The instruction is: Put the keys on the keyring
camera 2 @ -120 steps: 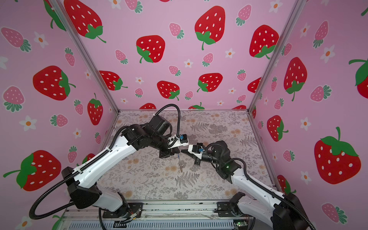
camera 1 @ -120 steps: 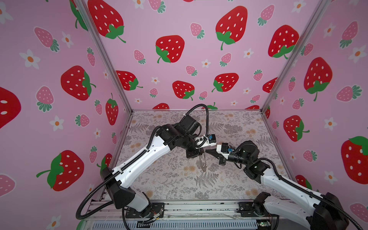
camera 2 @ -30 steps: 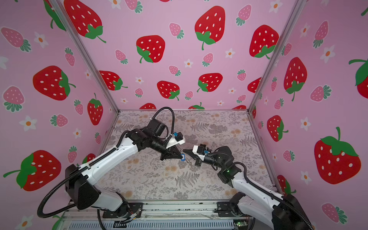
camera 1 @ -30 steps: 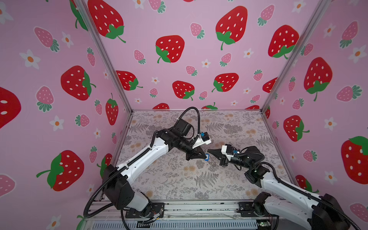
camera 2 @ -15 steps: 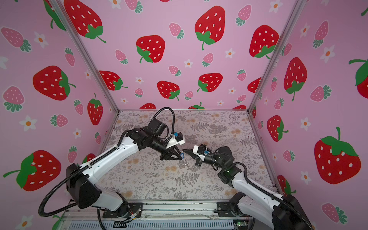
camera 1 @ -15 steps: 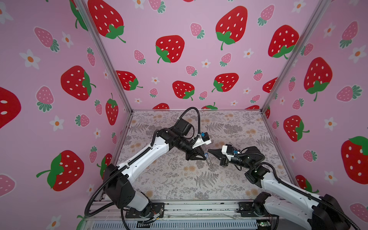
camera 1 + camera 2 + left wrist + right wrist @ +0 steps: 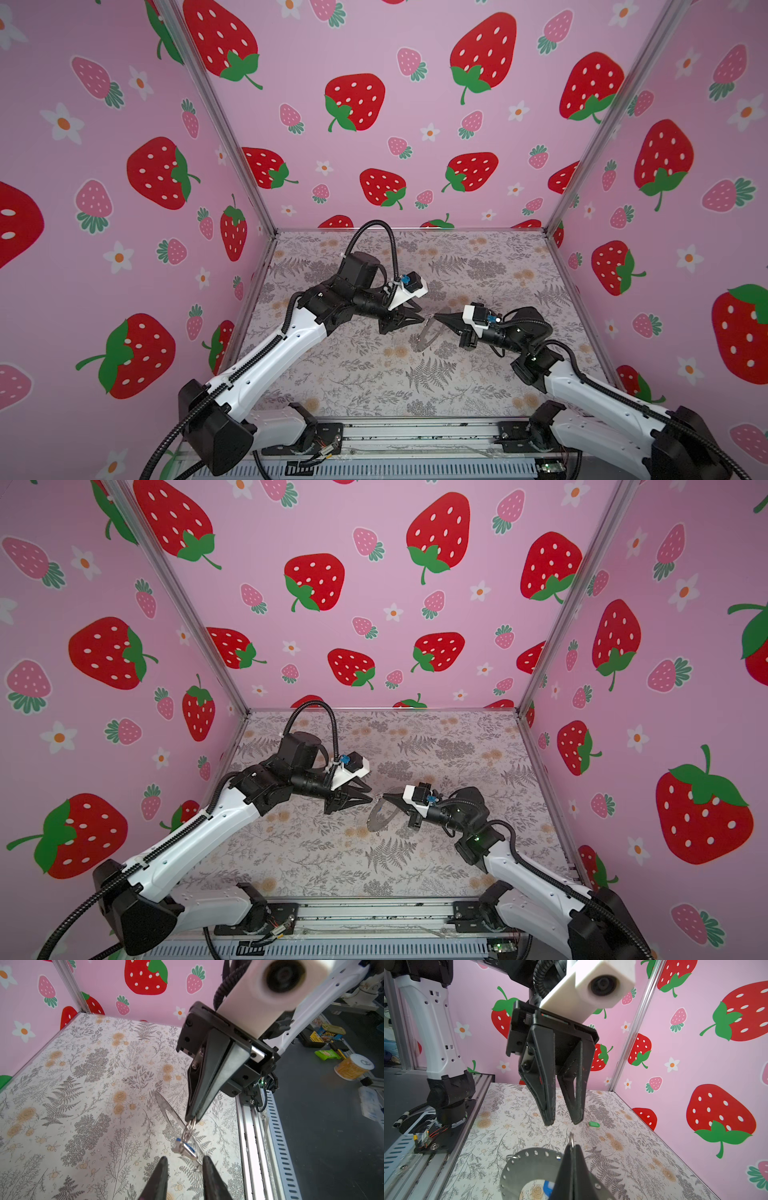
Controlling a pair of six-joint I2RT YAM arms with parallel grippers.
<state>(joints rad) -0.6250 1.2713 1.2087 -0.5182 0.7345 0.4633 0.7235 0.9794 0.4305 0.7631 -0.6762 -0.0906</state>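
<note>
My right gripper (image 7: 572, 1147) is shut on a small wire loop, and the keyring (image 7: 527, 1164), a flat grey perforated ring with an open middle, hangs from it above the table. A key with a blue head (image 7: 186, 1148) dangles from short links under the right gripper (image 7: 192, 1119). My left gripper (image 7: 185, 1158) is open, its fingertips either side of that key and just short of it, holding nothing. In both top views the left gripper (image 7: 419, 319) faces the right gripper (image 7: 434, 318) tip to tip, the keyring (image 7: 380, 817) below them. A green-headed key (image 7: 593, 1124) lies on the table behind the left gripper (image 7: 562, 1122).
Pink strawberry walls (image 7: 374, 124) close the back and both sides of the floral table (image 7: 374, 386). An aluminium rail (image 7: 251, 1126) runs along the front edge. Cans and packets (image 7: 351, 1067) sit on the floor outside.
My left gripper has opened and let go of the blue key, which now hangs from the keyring's links. The left gripper has drawn back a little; the right gripper stays shut.
</note>
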